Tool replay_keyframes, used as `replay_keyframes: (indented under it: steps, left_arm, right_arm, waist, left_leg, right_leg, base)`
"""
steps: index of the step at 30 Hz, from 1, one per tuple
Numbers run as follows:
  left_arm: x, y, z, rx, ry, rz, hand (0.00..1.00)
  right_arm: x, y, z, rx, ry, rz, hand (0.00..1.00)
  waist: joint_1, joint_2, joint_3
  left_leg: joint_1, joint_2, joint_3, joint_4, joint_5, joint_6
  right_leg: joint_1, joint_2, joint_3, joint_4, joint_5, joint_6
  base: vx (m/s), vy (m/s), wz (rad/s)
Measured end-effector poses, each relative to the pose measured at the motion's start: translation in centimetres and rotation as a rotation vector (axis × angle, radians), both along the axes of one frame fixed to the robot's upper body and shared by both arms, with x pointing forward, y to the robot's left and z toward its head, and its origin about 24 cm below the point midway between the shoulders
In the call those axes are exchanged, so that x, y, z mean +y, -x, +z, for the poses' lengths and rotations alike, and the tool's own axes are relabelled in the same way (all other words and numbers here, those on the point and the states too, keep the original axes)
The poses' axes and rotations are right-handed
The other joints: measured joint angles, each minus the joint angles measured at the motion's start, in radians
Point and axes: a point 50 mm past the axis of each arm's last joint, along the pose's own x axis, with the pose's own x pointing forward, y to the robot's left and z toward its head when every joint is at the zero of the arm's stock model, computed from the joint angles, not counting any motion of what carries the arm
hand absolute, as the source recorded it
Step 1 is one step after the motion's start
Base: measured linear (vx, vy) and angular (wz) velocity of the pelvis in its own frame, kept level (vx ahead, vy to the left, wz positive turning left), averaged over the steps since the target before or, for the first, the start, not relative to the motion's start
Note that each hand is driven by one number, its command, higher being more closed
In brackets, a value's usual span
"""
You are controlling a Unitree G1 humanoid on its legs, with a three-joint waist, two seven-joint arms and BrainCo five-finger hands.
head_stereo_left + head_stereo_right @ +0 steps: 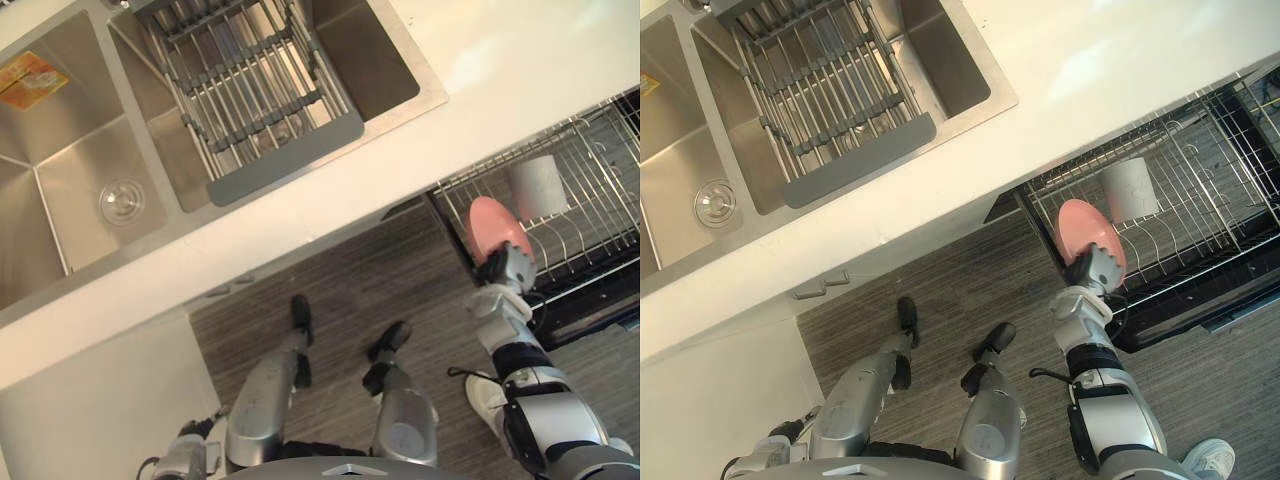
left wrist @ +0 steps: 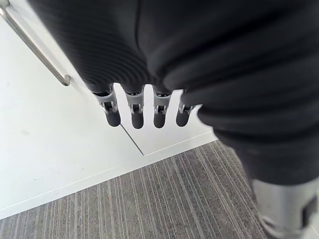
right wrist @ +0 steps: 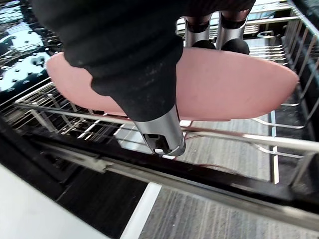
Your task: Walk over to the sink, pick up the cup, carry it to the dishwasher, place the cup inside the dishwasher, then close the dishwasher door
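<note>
My right hand (image 1: pixel 508 268) is shut on a flat pink plate (image 1: pixel 497 228), with the thumb (image 3: pixel 164 134) on its near face and the fingertips (image 3: pixel 234 46) on the far face. The plate (image 3: pixel 224 84) stands on edge just over the front wire of the pulled-out dishwasher rack (image 1: pixel 600 190). A white cup (image 1: pixel 540 186) lies on its side in that rack, just beyond the plate. My left hand (image 2: pixel 134 112) hangs low beside a white cabinet door, fingers straight and holding nothing.
A double steel sink (image 1: pixel 60 170) with a wire drying rack (image 1: pixel 260 90) across its right basin sits in the white counter (image 1: pixel 500 70). The open dishwasher's dark front edge (image 1: pixel 590 310) juts over the grey floor. A person's white shoe (image 1: pixel 485 395) stands near my right arm.
</note>
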Motion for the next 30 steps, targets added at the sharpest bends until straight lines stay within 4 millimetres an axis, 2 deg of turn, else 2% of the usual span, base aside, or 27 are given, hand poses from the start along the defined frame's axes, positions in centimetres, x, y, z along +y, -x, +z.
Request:
replay_keyframes:
  steps: [11, 12, 17, 20, 25, 30]
  left_arm:
    - [0.6, -0.1, 0.1, -0.004, -0.008, -0.002, 0.00]
    - [0.8, -0.1, 0.2, -0.004, -0.011, -0.003, 0.00]
    - [1.3, -0.3, 0.4, -0.013, -0.016, -0.007, 0.00]
    - [1.3, -0.4, 0.4, -0.017, -0.015, -0.008, 0.00]
    - [1.3, -0.4, 0.4, -0.017, -0.014, -0.009, 0.00]
    - [1.3, -0.4, 0.4, -0.020, -0.008, -0.011, 0.00]
  right_arm:
    - [-1.4, 0.8, 0.5, -0.142, -0.129, -0.113, 1.00]
    - [-2.3, 1.0, 1.0, -0.186, -0.136, -0.170, 0.00]
    - [-6.4, 2.6, 3.9, -0.241, -0.066, -0.322, 0.00]
    - [-6.7, 2.4, 4.6, -0.287, -0.083, -0.365, 0.00]
    - [-6.8, 1.5, 5.4, -0.351, -0.199, -0.409, 0.00]
    - [-6.6, 1.0, 5.9, -0.353, -0.218, -0.391, 0.00]
  waist:
    - [-0.014, -0.009, 0.005]
    - [-0.015, -0.012, 0.008]
    - [-0.026, -0.027, 0.017]
    - [-0.035, -0.029, 0.018]
    - [-0.032, -0.029, 0.018]
    - [-0.033, -0.029, 0.018]
  left_leg:
    - [-0.008, -0.013, 0.002, -0.021, 0.009, 0.002]
    - [-0.011, -0.015, 0.004, -0.021, 0.010, 0.003]
    - [-0.012, -0.016, 0.007, -0.020, 0.012, 0.005]
    - [-0.012, -0.012, 0.008, -0.020, 0.016, 0.010]
    - [-0.012, -0.005, 0.010, -0.021, 0.018, 0.011]
    - [-0.012, -0.006, 0.009, -0.021, 0.020, 0.014]
  right_leg:
    - [-0.040, -0.012, 0.056, 0.037, -0.014, -0.004]
    - [-0.048, -0.012, 0.071, 0.039, -0.014, -0.004]
    - [-0.053, -0.006, 0.105, 0.032, -0.011, -0.004]
    - [-0.053, -0.002, 0.107, 0.026, -0.010, -0.005]
    - [-0.051, 0.012, 0.109, 0.011, -0.006, -0.006]
    - [-0.055, 0.014, 0.119, 0.005, 0.003, 0.003]
  base:
    - [0.00, 0.000, 0.00]
    - [0.00, 0.000, 0.00]
    - [0.00, -0.008, -0.02]
    - [0.02, -0.046, -0.05]
    - [0.04, -0.064, -0.03]
    - [0.04, -0.044, -0.06]
